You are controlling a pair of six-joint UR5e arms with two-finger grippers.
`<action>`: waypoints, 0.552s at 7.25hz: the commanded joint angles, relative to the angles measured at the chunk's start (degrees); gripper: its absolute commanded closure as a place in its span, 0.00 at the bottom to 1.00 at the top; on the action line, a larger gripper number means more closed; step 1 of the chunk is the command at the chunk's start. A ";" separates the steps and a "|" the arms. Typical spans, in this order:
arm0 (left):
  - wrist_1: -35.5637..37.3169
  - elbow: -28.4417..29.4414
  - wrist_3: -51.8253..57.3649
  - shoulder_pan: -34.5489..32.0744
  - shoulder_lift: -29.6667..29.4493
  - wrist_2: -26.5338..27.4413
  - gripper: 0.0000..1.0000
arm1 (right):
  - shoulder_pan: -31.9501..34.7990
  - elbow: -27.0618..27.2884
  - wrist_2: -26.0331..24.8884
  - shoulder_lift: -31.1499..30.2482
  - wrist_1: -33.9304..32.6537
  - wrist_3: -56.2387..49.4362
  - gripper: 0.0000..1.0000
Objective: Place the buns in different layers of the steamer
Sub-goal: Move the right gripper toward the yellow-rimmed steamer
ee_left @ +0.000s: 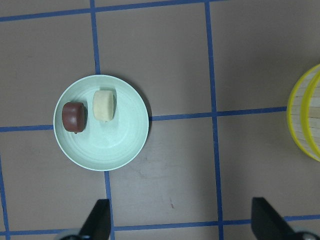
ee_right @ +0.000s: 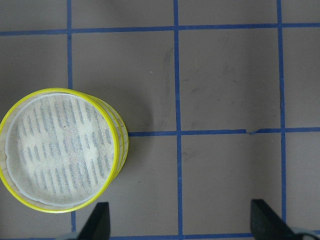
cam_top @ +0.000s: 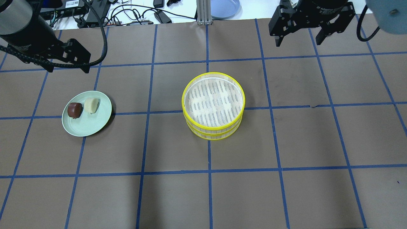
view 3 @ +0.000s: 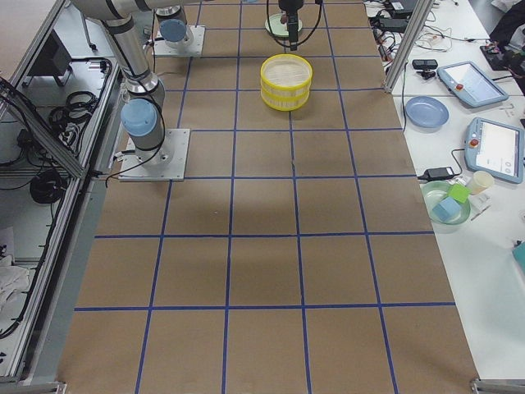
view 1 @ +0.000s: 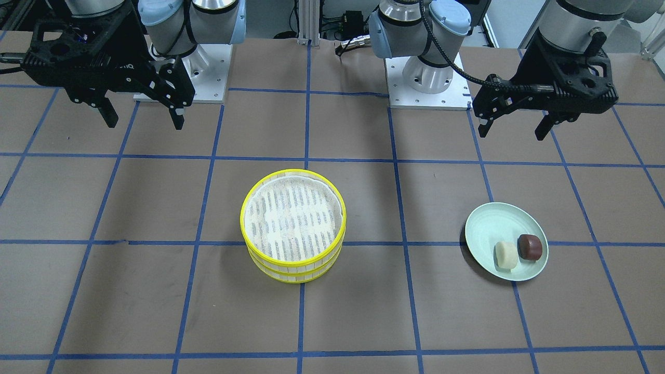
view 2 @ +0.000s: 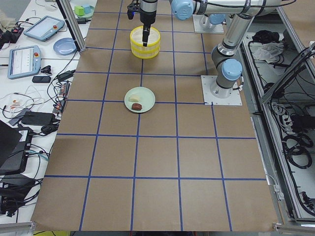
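Two steamer layers are stacked near the table's middle. The top layer (view 1: pixel 292 258) is empty and sits on the bottom layer (view 1: pixel 293 276), whose inside is hidden. The stack also shows in the overhead view (cam_top: pixel 213 128) and the right wrist view (ee_right: pixel 60 150). A cream-white bun (view 1: pixel 506 255) and a dark reddish-brown bun (view 1: pixel 530 246) lie side by side on a pale green plate (view 1: pixel 491 223). My left gripper (view 1: pixel 511 130) hangs open and empty above and behind the plate. My right gripper (view 1: pixel 145 123) hangs open and empty, well off to the stack's side.
The brown table carries a grid of blue tape. The arm bases (view 1: pixel 182 78) (view 1: pixel 426 78) stand at the robot's edge. A blue plate (cam_top: pixel 224 8), cables and tablets lie on the white bench beyond the far edge.
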 commanded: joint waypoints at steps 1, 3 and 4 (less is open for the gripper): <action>-0.03 -0.21 0.30 0.41 -0.49 0.15 0.00 | 0.09 1.34 0.63 -0.09 -0.10 -0.19 0.00; -2.22 -0.21 0.22 0.50 -1.36 3.38 0.00 | 0.62 5.71 0.55 0.17 -0.10 -0.10 0.00; -2.22 -0.39 0.04 0.42 -1.37 3.05 0.00 | 0.79 9.74 0.89 1.04 -0.54 1.38 0.00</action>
